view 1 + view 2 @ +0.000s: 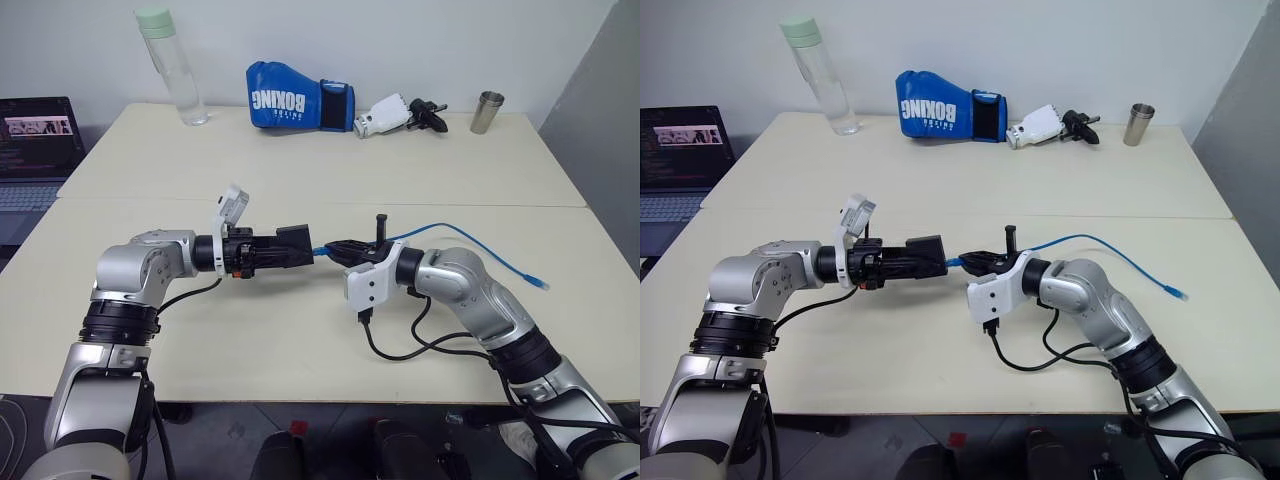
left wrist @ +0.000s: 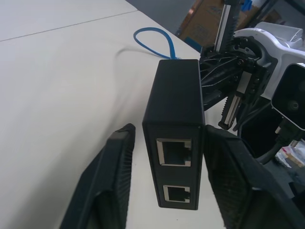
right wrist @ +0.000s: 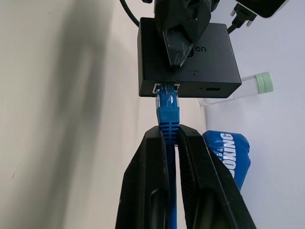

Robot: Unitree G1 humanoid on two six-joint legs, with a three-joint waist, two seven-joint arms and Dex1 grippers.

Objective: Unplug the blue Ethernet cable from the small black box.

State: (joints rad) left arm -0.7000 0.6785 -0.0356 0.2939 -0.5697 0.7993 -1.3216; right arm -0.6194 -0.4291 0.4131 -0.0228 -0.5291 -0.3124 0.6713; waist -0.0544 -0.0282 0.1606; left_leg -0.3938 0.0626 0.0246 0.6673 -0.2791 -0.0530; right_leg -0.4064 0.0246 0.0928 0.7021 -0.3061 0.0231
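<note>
A: Where's the small black box (image 1: 296,240)?
B: Held up off the desk (image 1: 330,180), over its middle, between the two arms; the left gripper (image 2: 164,191) has a finger on each side of it, one pressed against its side and the other standing just off it, so I can't tell whether that grip is closed.
A: And the blue Ethernet cable (image 3: 167,112)?
B: Still plugged into a port in the box's side; the right gripper (image 3: 172,138) is clenched on the cable just behind the plug; the rest arcs toward the desk's right edge, free plug (image 1: 541,284) lying on the desk there.
A: Anything else?
B: Along the far edge: a clear bottle (image 1: 172,62), a blue boxing glove (image 1: 296,97) and a metal cup (image 1: 487,111); a laptop (image 1: 36,140) sits off the left edge.
</note>
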